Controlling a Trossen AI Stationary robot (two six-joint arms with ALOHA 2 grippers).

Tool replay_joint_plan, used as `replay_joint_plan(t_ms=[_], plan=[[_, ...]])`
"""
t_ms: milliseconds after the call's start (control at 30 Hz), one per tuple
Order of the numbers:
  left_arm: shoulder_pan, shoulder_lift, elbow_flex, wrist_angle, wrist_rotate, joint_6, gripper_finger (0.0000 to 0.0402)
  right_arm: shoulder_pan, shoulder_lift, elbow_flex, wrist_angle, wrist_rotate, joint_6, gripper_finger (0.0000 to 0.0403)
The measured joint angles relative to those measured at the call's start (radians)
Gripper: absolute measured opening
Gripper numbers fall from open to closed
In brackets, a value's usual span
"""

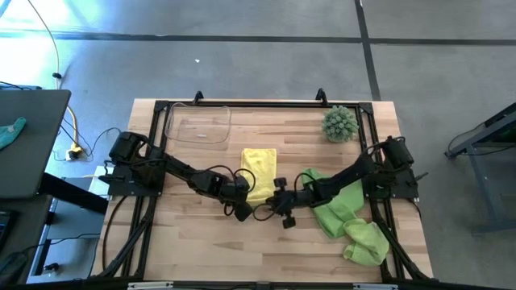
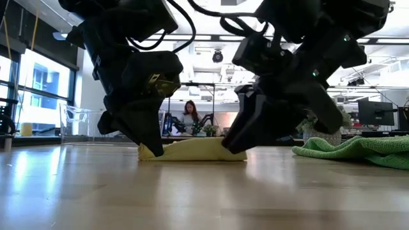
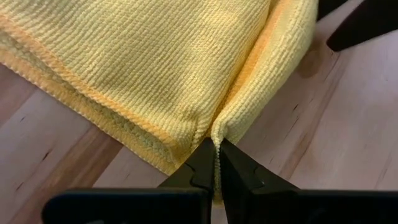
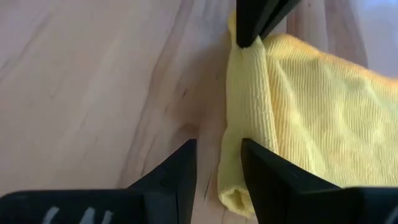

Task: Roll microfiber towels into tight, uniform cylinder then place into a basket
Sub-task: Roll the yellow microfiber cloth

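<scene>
The pale yellow towel [image 1: 259, 167] lies flat at the table's middle, and its near edge is turned up into a narrow roll [image 4: 247, 106]. My left gripper [image 3: 216, 163] is shut on one end of that roll. My right gripper [image 4: 217, 169] is open at the roll's other end [image 4: 231, 194], which lies between its fingers. In the low view both grippers point down at the towel's two ends [image 2: 192, 150]. Two light green towels [image 1: 339, 205] [image 1: 367, 242] lie crumpled at the right. The clear basket [image 1: 197, 125] stands at the far left. My left gripper pinches the yellow towel's rolled near edge [image 3: 219, 127] between its two fingers, at the roll's left end. The fingers slant down from the table's near left side. The towel rests on the table, with the fold raised a little at the fingers. My right gripper is open around the roll's right end; one finger [image 4: 267, 180] overlaps it, and I cannot tell whether it touches.
A spiky round green plant [image 1: 339, 123] stands at the far right corner. The green towels reach under my right arm. Bare wood lies along the near edge [image 1: 242, 258]. A person [image 2: 190, 115] sits in the room beyond the table.
</scene>
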Motion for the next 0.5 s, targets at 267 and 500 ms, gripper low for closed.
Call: replay_joint_plan(t_ms=[267, 500], plan=[[0.000, 0.000, 0.000, 0.003, -0.004, -0.002, 0.0008, 0.009, -0.003, 0.000, 0.014, -0.005, -0.008, 0.0120], [0.000, 0.001, 0.000, 0.005, -0.008, -0.002, 0.0008, 0.015, -0.003, 0.000, 0.073, -0.017, -0.030, 0.0120]])
